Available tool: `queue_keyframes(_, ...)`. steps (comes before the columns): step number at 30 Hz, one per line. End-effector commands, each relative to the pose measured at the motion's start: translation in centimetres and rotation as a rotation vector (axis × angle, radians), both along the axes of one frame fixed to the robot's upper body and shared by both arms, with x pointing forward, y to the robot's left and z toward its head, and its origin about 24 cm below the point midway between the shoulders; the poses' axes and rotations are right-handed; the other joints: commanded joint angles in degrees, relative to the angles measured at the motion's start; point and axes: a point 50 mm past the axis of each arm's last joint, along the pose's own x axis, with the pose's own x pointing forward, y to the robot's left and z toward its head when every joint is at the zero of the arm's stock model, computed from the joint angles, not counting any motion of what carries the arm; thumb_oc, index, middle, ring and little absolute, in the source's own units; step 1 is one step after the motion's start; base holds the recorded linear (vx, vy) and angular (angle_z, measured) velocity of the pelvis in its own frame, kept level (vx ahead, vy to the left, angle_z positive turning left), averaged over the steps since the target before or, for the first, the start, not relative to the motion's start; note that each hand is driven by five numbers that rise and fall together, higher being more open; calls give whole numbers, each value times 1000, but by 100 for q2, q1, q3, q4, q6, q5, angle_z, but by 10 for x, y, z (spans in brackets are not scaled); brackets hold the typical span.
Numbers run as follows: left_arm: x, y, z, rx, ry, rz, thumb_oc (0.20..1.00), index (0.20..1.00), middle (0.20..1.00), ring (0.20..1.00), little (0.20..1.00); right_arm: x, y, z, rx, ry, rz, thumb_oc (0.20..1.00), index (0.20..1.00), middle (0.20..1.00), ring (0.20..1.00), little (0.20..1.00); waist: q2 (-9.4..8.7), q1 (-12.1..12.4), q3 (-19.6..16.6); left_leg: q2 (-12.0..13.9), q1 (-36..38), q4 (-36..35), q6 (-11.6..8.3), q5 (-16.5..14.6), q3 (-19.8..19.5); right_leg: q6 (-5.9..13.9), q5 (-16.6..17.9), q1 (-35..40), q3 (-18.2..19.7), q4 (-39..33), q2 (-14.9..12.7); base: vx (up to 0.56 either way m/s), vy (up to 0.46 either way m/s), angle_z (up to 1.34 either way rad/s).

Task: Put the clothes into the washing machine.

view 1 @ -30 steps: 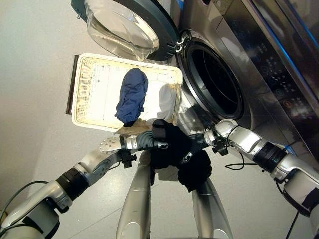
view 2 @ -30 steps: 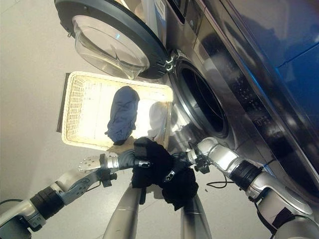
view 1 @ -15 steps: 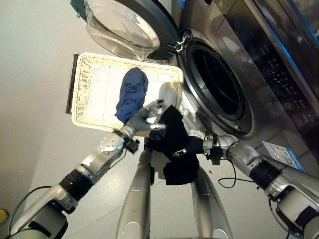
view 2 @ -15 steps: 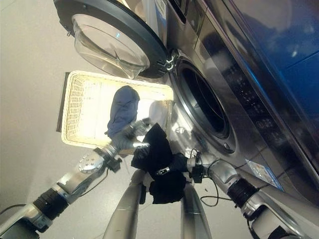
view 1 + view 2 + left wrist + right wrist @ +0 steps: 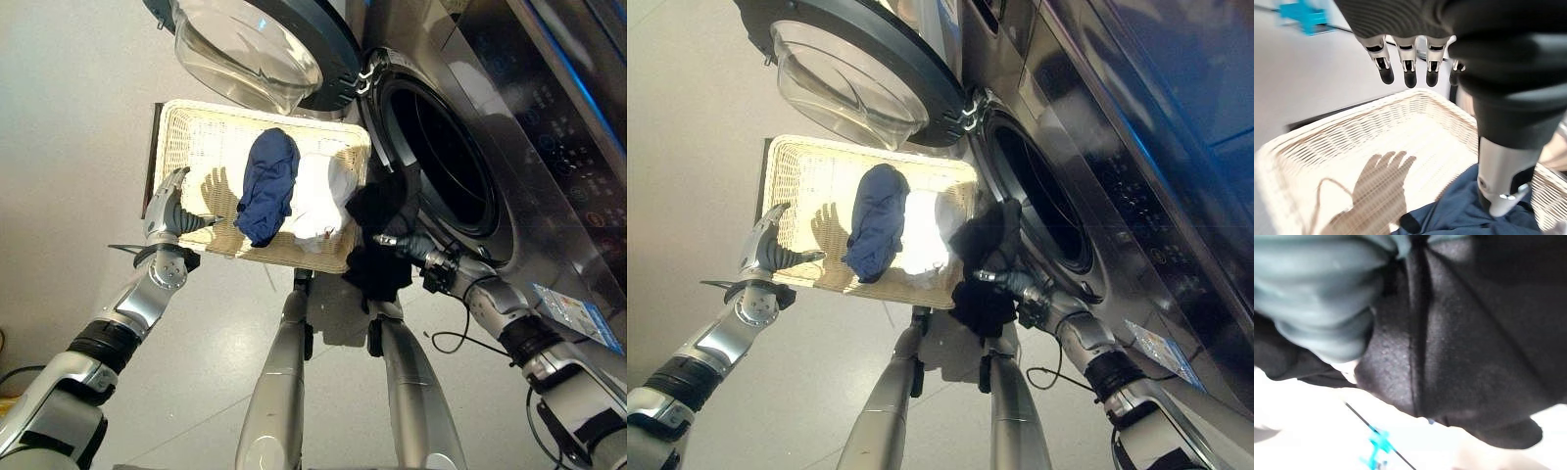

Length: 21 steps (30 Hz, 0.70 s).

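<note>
Gripping a black garment (image 5: pixel 380 235), the robot's right hand (image 5: pixel 404 244) is clenching the cloth just in front of the washing machine (image 5: pixel 509 117), at about seven o'clock from its open drum mouth (image 5: pixel 441 162). The cloth is hanging down below the hand. The left hand (image 5: pixel 168 211), fingers straight and holding nothing, is hovering over the nine o'clock edge of the wicker basket (image 5: pixel 196 147). A navy garment (image 5: pixel 266 186) and a white garment (image 5: pixel 323 196) are lying side by side in the basket.
</note>
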Motion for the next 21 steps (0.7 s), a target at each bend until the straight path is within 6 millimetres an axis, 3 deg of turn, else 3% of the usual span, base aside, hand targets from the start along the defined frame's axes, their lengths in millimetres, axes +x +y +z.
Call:
queue_keyframes(1, 4, -11, -6, -215, -74, -11, 1000, 1000, 1000, 1000, 1000, 14, -14, 35, 451, -79, -202, 200, 200, 200, 200, 200, 320, -31, -110, -582, -285, 297, 376, 25, 268, 261, 334, 242, -460, -488, -35, 55, 25, 7)
queue_keyframes(4, 4, -16, -14, -293, -86, -29, 1000, 1000, 1000, 1000, 1000, 24, -28, 49, 605, -76, -304, 200, 200, 200, 200, 200, 414, 26, -110, -600, -348, 341, 376, 1, 258, 265, 287, 168, -483, -404, -66, 46, 23, 6)
queue_keyframes(8, -1, -44, -26, -510, -159, -143, 1000, 1000, 1000, 1000, 1000, 35, -76, 102, 962, -215, -637, 200, 200, 200, 200, 200, 725, 196, -110, -638, -488, 390, 374, -28, 214, 267, 161, -27, -532, -205, -139, 79, 30, 6)
queue_keyframes(10, -7, -58, -32, -611, -195, -206, 1000, 1000, 1000, 1000, 1000, 23, -111, 133, 1178, -415, -887, 200, 200, 200, 200, 200, 875, 274, -110, -652, -572, 433, 390, -49, 184, 253, 87, -151, -535, -62, -151, 109, 27, 4)
queue_keyframes(13, -9, -65, -32, -640, -211, -237, 1000, 1000, 1000, 1000, 1000, 10, -126, 146, 1221, -542, -1034, 200, 200, 200, 200, 200, 939, 299, -110, -662, -623, 464, 409, -63, 172, 246, 60, -223, -521, 11, -152, 79, -2, 1)
queue_keyframes(14, -8, -70, -25, -647, -225, -279, 1000, 1000, 1000, 1000, 1000, -7, -137, 166, 1277, -677, -1202, 200, 200, 200, 200, 200, 1002, 311, -110, -690, -675, 556, 447, -119, 158, 238, 48, -329, -487, 95, -167, 62, -25, 4)
queue_keyframes(16, -8, -71, -23, -643, -227, -297, 1000, 1000, 1000, 1000, 1000, -17, -147, 176, 1317, -733, -1294, 200, 200, 200, 200, 200, 1050, 292, -110, -713, -693, 616, 465, -156, 165, 221, 37, -388, -443, 140, -163, 84, 19, 8)
queue_keyframes(17, -8, -70, -20, -644, -232, -316, 1000, 1000, 1000, 1000, 1000, -33, -163, 184, 1404, -798, -1435, 200, 200, 200, 200, 200, 1100, 257, -110, -740, -714, 692, 480, -201, 177, 202, 19, -454, -382, 190, -152, 89, 58, 8)
queue_keyframes(18, -9, -70, -18, -641, -236, -323, 1000, 1000, 1000, 1000, 1000, -38, -167, 184, 1435, -803, -1482, 548, 548, 548, 548, 548, 1105, 240, -110, -747, -721, 730, 482, -220, 176, 196, 13, -466, -364, 215, -146, 91, 57, 3)
queue_keyframes(19, -9, -68, -15, -641, -244, -329, 1000, 1000, 1000, 1000, 1000, -43, -173, 181, 1452, -809, -1537, 1000, 1000, 1000, 1000, 1000, 1103, 212, -110, -756, -739, 792, 498, -254, 170, 197, 13, -495, -335, 251, -146, 69, 18, 1)
queue_keyframes(21, -8, -67, -4, -631, -273, -351, 1000, 1000, 1000, 1000, 1000, -51, -186, 169, 1484, -769, -1628, 1000, 1000, 1000, 1000, 1000, 1051, 155, -110, -781, -791, 939, 542, -333, 175, 211, 13, -549, -297, 325, -132, 76, -13, -2)
